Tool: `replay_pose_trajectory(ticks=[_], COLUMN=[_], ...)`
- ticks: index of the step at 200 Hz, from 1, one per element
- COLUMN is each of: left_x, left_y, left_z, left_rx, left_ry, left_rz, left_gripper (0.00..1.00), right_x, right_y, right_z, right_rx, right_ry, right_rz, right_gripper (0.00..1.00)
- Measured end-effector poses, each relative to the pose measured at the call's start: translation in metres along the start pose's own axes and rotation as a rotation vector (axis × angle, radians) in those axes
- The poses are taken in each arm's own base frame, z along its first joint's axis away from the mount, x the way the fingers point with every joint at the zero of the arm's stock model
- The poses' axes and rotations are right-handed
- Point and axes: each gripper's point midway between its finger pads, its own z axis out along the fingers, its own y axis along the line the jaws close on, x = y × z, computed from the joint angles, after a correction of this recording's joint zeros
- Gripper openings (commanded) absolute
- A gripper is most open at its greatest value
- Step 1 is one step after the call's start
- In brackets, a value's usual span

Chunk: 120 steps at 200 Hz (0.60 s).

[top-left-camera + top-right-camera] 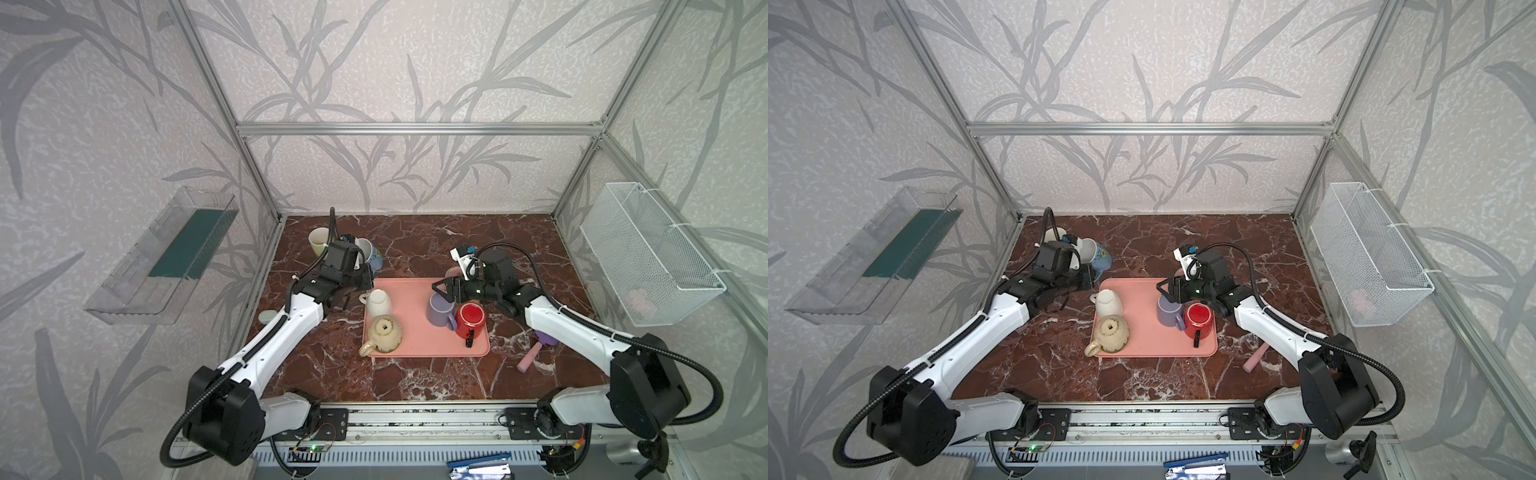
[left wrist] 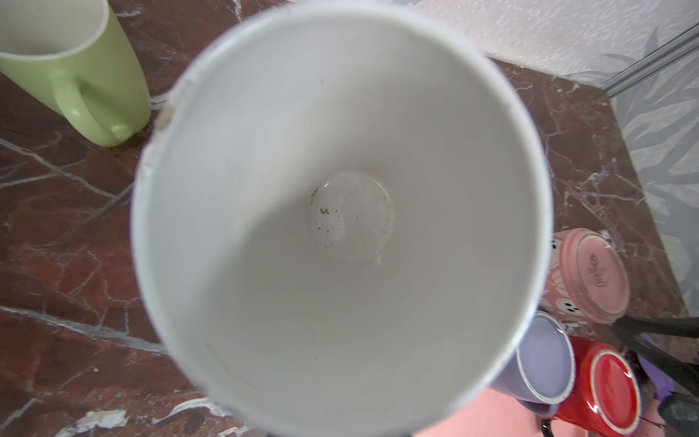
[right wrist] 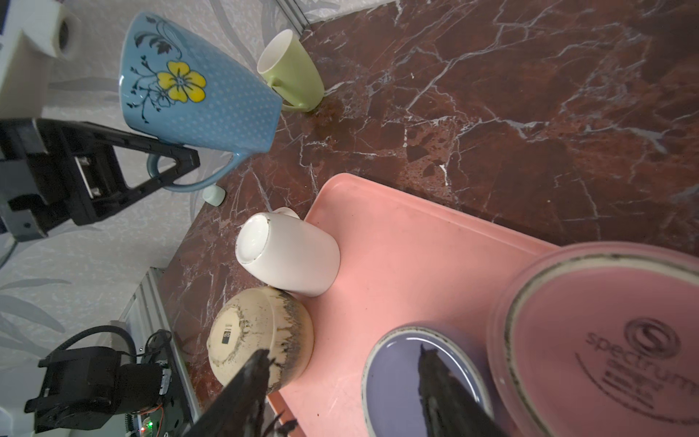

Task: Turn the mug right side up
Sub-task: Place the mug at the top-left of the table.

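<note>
The mug (image 1: 372, 254) (image 1: 1101, 255) is blue with a yellow flower (image 3: 181, 81). It hangs tilted behind the tray's back left corner. My left gripper (image 1: 365, 279) (image 3: 177, 160) is shut on its handle. In the left wrist view its white inside (image 2: 340, 227) fills the frame, mouth toward the camera. My right gripper (image 1: 441, 291) (image 3: 342, 353) stands open just above a lavender mug (image 1: 440, 311) (image 3: 393, 374) that sits bottom up on the pink tray (image 1: 415, 332). Nothing is between its fingers.
The tray also bears bottom-up white (image 1: 379, 302), cream (image 1: 384, 332) and red (image 1: 471, 318) mugs. A pink mug (image 3: 605, 340) stands bottom up beside the lavender one. A green mug (image 1: 319, 241) stands upright at the back left. A pink stick (image 1: 528, 359) lies right of the tray.
</note>
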Motion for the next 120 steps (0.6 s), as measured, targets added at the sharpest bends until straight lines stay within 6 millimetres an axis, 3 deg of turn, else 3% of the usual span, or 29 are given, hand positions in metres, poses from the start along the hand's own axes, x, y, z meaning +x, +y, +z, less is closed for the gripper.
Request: replay_pose_trajectory(ticks=[70, 120], left_x=[-0.040, -0.053], left_y=[0.028, 0.049], left_z=[0.017, 0.040], left_rx=[-0.158, -0.254], left_ry=[0.029, 0.076], left_rz=[0.081, 0.112], left_gripper=[0.00, 0.00], right_x=[0.001, 0.001], right_y=[-0.003, -0.006], right_z=[-0.007, -0.007], right_rx=[0.059, 0.076], right_ry=[-0.006, -0.008], right_rz=[-0.029, -0.038], right_gripper=[0.63, 0.63])
